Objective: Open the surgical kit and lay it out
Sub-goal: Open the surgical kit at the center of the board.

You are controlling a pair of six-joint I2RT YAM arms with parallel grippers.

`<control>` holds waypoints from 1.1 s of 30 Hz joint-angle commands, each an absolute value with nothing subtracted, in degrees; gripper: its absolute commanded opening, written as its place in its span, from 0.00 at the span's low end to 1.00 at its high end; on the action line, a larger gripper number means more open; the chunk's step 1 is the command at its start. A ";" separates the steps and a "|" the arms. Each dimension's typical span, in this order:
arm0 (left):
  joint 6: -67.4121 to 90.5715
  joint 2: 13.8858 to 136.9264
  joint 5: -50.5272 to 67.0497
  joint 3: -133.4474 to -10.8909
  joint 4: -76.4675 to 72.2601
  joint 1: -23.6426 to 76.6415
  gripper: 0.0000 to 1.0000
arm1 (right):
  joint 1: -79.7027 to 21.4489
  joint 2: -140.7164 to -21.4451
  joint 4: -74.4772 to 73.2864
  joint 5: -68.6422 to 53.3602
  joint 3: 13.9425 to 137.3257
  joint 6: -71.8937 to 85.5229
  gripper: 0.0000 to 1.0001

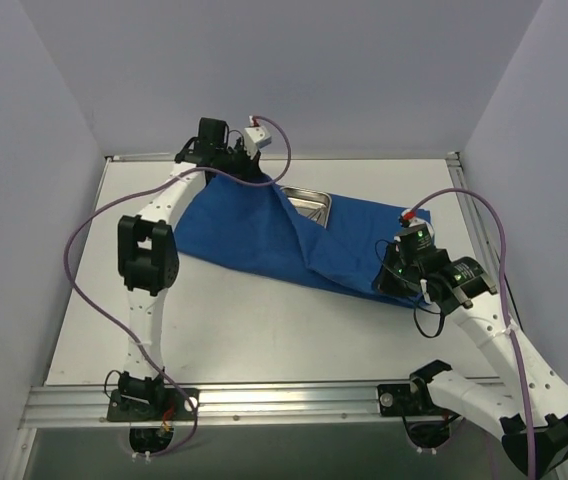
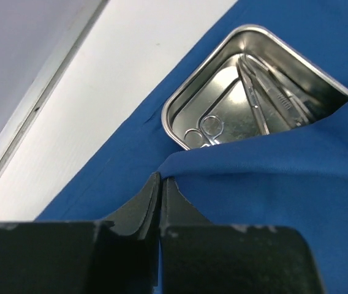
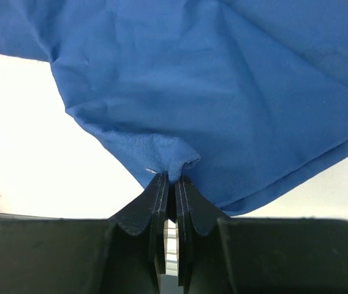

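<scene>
The blue cloth (image 1: pixel 244 230) lies across the middle of the bench (image 1: pixel 264 340), stretched in a long band from the far left corner down toward the right side. It is lifted at its far left end and creased in a ridge near the middle. The left arm (image 1: pixel 149 255) reaches to the far edge of the bench. Its jaws are closed, pinching a folded edge of the cloth, which rises from them in a raised flap. Just beyond that flap the steel tray (image 2: pixel 198 86) sits on the cloth, partly uncovered. Its right end and most of its floor show, while the cloth drapes over its near left corner. Inside the tray lie slender metal instruments (image 2: pixel 257 101), their ring handles toward the far left corner and their shafts running under the drape. How many there are cannot be told. The right arm (image 1: pixel 484 330) comes in from the right. Its jaws are shut on a small bunched tuck at the cloth's near right edge, low over the bench, with the cloth fanning away from them in broad folds.
</scene>
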State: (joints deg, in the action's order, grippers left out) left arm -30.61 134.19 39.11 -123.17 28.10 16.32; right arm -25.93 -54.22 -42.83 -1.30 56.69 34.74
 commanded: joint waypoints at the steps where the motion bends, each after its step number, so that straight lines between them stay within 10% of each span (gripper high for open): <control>1: -16.98 122.63 30.78 -120.07 24.68 18.10 0.02 | -26.02 -53.53 -42.71 -1.40 58.01 35.51 0.00; 20: 23.44 76.66 11.95 -63.31 38.05 22.41 0.02 | -25.93 -50.10 -56.68 -8.78 53.97 29.98 0.01; 33: 40.95 49.07 10.55 -57.66 52.64 23.99 0.02 | -25.93 -48.43 -66.00 -10.46 53.79 26.02 0.02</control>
State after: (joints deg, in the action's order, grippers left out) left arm 35.31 53.41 11.90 -57.60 47.11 23.68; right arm -25.93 -49.54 -59.99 -9.23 53.54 27.66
